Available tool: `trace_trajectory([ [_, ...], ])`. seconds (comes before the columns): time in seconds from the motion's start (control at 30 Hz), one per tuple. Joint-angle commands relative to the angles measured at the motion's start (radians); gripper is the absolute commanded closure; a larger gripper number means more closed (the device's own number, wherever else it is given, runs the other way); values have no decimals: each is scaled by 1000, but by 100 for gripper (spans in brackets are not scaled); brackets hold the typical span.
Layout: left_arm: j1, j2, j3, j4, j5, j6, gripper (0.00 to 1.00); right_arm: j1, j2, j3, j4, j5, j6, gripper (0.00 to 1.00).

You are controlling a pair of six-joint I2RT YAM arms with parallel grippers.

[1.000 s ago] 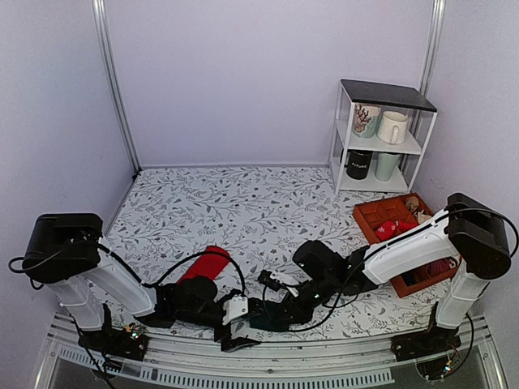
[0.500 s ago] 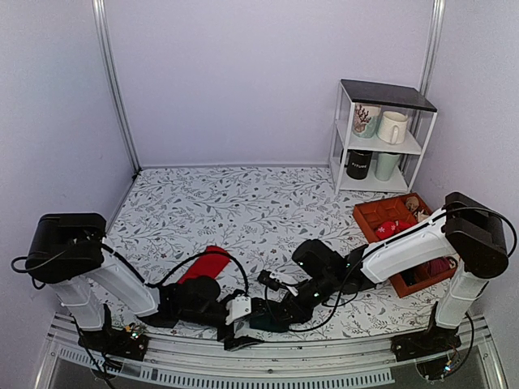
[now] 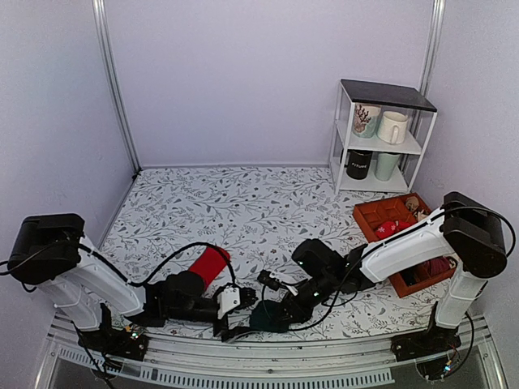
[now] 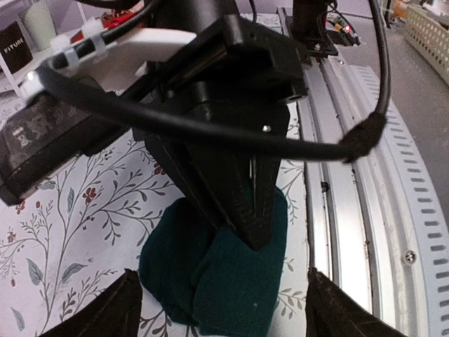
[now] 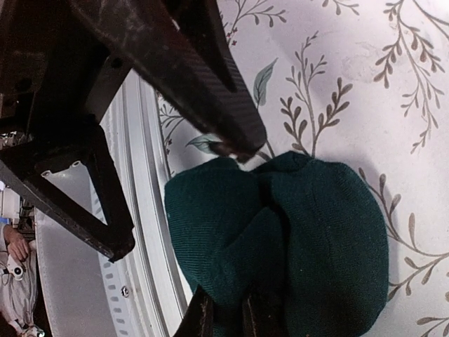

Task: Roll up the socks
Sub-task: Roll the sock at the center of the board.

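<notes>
Teal sock (image 5: 316,232) beside metal rail (image 5: 151,281)

Teal sock (image 4: 210,281): upper part hidden behind right end effector (image 4: 251,232). Red sock (image 3: 209,264): near end hidden behind left arm (image 3: 174,298). Left end effector (image 4: 231,312): fingertips cut off by bottom edge of left wrist view.

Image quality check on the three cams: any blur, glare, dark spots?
Top external: even light, sharp, no glare, but the teal sock reads nearly black. Left wrist: the right gripper looms close, dark and soft, and the sock under it is sharper. Right wrist: sock knit is crisp, while the left gripper is underexposed and slightly blurred.
</notes>
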Motion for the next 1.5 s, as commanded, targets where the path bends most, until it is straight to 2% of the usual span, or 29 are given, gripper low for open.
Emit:
trace_trajectory([
  [0.0,-10,15,16,18,7,13,23,7,79,-42,-164,52,14,92],
  [0.13,-9,57,30,30,52,3,39,6,76,-44,-165,49,19,92],
  [0.2,-10,71,29,45,65,-4,41,4,78,-45,-163,46,22,92],
  [0.4,-8,121,34,82,79,-9,36,2,79,-44,-166,38,23,93],
  [0.63,-6,151,42,91,96,-27,44,1,88,-43,-163,36,24,93],
  [0.8,5,158,48,77,101,-74,45,1,92,-34,-163,43,27,92],
  [0.9,5,155,17,119,103,-107,42,1,99,-31,-162,44,27,93],
  [1.03,2,119,-60,226,61,-133,44,0,106,-34,-162,44,28,93],
  [1.1,13,111,-48,170,75,-136,51,0,105,-36,-160,47,29,92],
  [1.13,19,116,-36,143,98,-136,64,1,105,-37,-160,46,30,92],
  [1.17,29,126,-21,124,124,-141,73,1,106,-36,-159,47,30,93],
  [1.2,34,138,-8,112,142,-145,77,1,106,-37,-157,45,30,92],
  [1.47,36,177,29,125,172,-148,75,0,111,-38,-153,42,42,93],
])
